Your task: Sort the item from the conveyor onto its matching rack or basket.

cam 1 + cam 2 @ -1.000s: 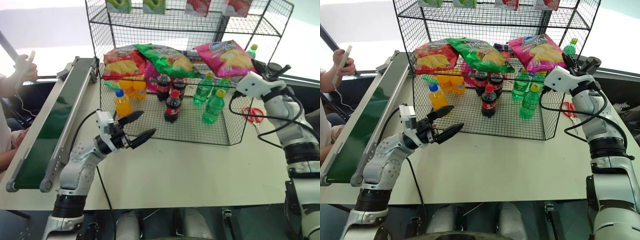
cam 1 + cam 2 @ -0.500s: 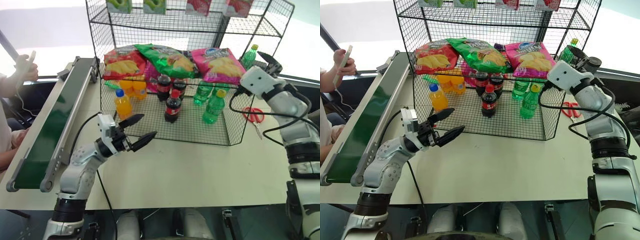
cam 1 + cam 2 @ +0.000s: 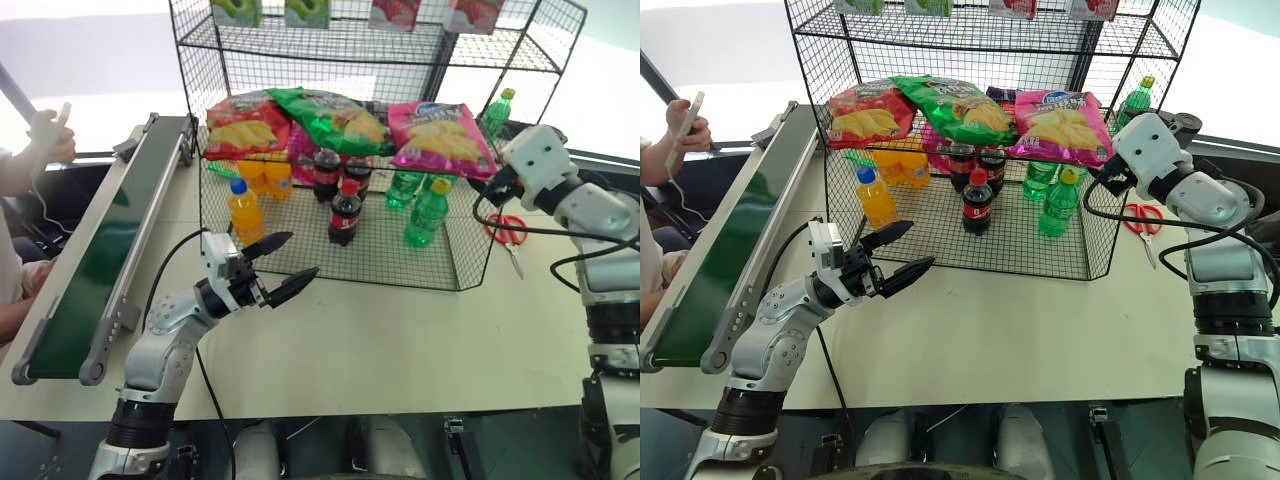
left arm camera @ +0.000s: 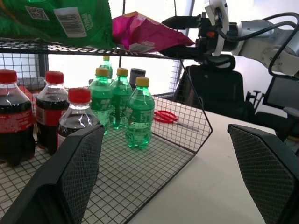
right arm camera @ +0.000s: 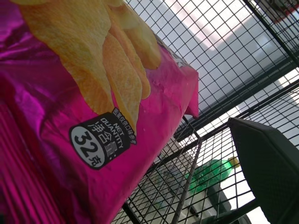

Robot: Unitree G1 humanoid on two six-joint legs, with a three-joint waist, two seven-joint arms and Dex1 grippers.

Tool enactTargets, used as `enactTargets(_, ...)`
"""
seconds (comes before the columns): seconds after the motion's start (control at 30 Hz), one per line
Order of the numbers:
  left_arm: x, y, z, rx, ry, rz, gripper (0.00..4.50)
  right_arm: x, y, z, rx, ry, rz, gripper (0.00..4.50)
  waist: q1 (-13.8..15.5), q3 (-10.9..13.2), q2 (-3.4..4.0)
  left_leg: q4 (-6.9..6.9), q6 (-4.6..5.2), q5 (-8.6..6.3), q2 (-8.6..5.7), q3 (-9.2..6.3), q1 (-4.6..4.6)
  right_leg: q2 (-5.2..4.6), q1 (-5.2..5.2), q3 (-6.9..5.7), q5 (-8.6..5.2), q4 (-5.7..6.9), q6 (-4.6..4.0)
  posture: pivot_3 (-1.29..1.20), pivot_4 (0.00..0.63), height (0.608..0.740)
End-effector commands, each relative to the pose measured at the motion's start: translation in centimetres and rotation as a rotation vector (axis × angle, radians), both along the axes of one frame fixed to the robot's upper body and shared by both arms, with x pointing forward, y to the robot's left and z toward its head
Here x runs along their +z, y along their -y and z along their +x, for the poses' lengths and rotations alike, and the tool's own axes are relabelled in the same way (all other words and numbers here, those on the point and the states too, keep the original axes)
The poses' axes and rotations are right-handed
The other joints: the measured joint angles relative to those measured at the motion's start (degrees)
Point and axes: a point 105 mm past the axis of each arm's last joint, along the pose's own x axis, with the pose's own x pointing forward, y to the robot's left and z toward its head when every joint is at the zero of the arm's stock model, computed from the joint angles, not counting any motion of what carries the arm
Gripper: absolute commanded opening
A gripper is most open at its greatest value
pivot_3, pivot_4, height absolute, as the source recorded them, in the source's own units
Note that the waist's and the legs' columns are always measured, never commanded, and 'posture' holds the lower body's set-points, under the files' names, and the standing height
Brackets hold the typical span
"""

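The right gripper [image 4: 187, 35] reaches level toward the side of the black wire rack [image 3: 1040, 262], forearm bent in from the right, its jaws spread wide and holding nothing. Just ahead of those jaws the magenta-pink chip bag [image 3: 1060, 125] lies flat on the rack's middle shelf, free of the jaws, its near edge jutting a little past the shelf rim. Beside it on the same shelf lie a green chip bag [image 3: 958, 108] and a red chip bag [image 3: 862, 112].

The left gripper [image 3: 895, 252] hangs above the counter [image 3: 1020, 340] just in front of the rack, elbow low, wrist tipped slightly upward and aimed inward toward the bottles; its jaws stand wide and empty. Beyond them, on the rack's bottom tier, stand cola bottles [image 3: 345, 213] and green bottles [image 4: 139, 114]. The conveyor [image 3: 730, 250] runs well off to the left gripper's outer side, away from both pairs of jaws.
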Motion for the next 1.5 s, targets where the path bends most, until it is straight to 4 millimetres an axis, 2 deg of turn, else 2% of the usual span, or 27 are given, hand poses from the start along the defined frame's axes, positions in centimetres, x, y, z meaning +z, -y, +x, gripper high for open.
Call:
enactTargets(0.03,0.6,0.4,-0.4,-0.019,0.046,0.013,4.50,2.2,-0.7,-1.0,0.044,0.120,-0.088,4.44,0.0,0.0,0.00,0.00,0.00,0.00,0.00,0.00,0.00,0.00,0.00,0.00,0.00,0.00,0.00,0.00,0.150,0.726)
enactTargets(0.07,0.6,0.4,-0.4,-0.019,0.046,0.014,4.50,2.3,-0.8,-1.1,0.046,0.128,-0.090,4.44,0.0,0.0,0.00,0.00,-0.01,0.00,0.00,0.00,0.00,0.00,0.00,0.00,0.00,0.00,0.00,0.00,0.150,0.726)
enactTargets(0.17,0.6,0.4,-0.4,-0.015,0.049,0.019,4.50,2.5,-1.1,-1.0,0.067,0.138,-0.064,3.65,0.0,0.0,0.00,0.00,-0.01,0.01,0.00,0.01,0.00,0.00,0.00,0.00,0.00,0.00,0.00,0.00,0.150,0.726)
enactTargets(0.4,0.6,0.3,-0.4,-0.009,0.047,0.023,4.50,2.2,-1.8,-0.9,0.093,0.146,-0.096,0.21,0.0,0.0,0.00,0.00,-0.01,0.01,0.00,0.01,0.00,0.00,0.00,0.00,0.00,0.00,0.00,0.00,0.150,0.726)
enactTargets(0.43,0.5,0.3,-0.5,-0.008,0.047,0.023,4.50,2.1,-1.9,-0.9,0.092,0.150,-0.107,0.05,0.0,0.0,0.00,0.00,-0.02,0.01,0.00,0.01,0.00,0.00,0.00,0.00,0.00,0.00,0.00,0.00,0.150,0.726)
enactTargets(0.67,0.6,0.4,-0.5,-0.007,0.042,0.016,4.50,3.2,-1.4,-0.2,0.019,0.241,-0.207,0.05,0.0,0.0,0.00,0.00,-0.02,0.01,0.00,0.02,0.00,0.00,0.00,0.00,0.00,0.00,0.00,0.00,0.150,0.726)
enactTargets(0.8,0.7,0.5,-0.5,-0.005,0.046,0.016,4.50,3.2,-0.8,1.2,-0.036,0.273,-0.351,0.05,-0.1,0.0,0.01,0.00,-0.03,0.02,0.00,0.04,0.01,0.00,-0.01,0.01,0.00,0.01,0.00,0.00,0.150,0.726)
enactTargets(0.93,0.8,0.6,-0.5,-0.004,0.051,0.016,4.50,2.9,-1.1,2.0,-0.007,0.259,-0.337,0.05,-0.1,0.0,0.01,0.00,-0.06,0.03,0.00,0.05,0.01,0.01,-0.02,0.01,0.00,0.01,0.00,0.00,0.150,0.726)
enactTargets(1.1,0.8,0.4,-0.6,0.006,0.050,0.015,4.50,2.6,-0.3,2.0,0.009,0.217,-0.294,0.05,-0.1,0.0,0.01,0.02,-0.06,0.04,0.01,0.06,0.01,0.00,0.00,0.02,0.00,0.01,0.00,0.00,0.150,0.726)
enactTargets(1.2,0.7,0.4,-0.6,0.007,0.048,0.015,4.50,2.7,0.2,1.7,0.027,0.198,-0.258,1.11,-0.1,0.0,0.01,0.02,-0.06,0.04,0.01,0.06,0.01,0.00,0.00,0.02,0.00,0.01,0.00,0.00,0.150,0.726)
enactTargets(1.4,0.6,0.6,-0.6,0.004,0.041,0.012,4.50,3.3,0.6,0.3,0.109,0.134,-0.229,4.16,0.0,0.0,0.02,0.02,-0.06,0.03,0.01,0.05,0.00,0.00,0.01,0.02,0.00,0.00,0.00,0.00,0.150,0.726)
enactTargets(1.43,0.5,0.7,-0.6,0.002,0.040,0.010,4.50,3.5,0.7,0.1,0.125,0.111,-0.186,4.44,0.0,0.0,0.02,0.02,-0.05,0.03,0.01,0.06,0.01,-0.01,0.00,0.02,0.00,0.00,0.00,0.00,0.150,0.726)
enactTargets(1.5,0.5,0.7,-0.6,0.000,0.034,0.003,4.50,3.8,0.7,-0.4,0.170,0.080,-0.128,4.44,0.0,0.0,0.02,0.02,-0.05,0.03,0.02,0.04,0.02,0.00,0.01,0.01,0.00,0.01,0.00,0.00,0.150,0.726)
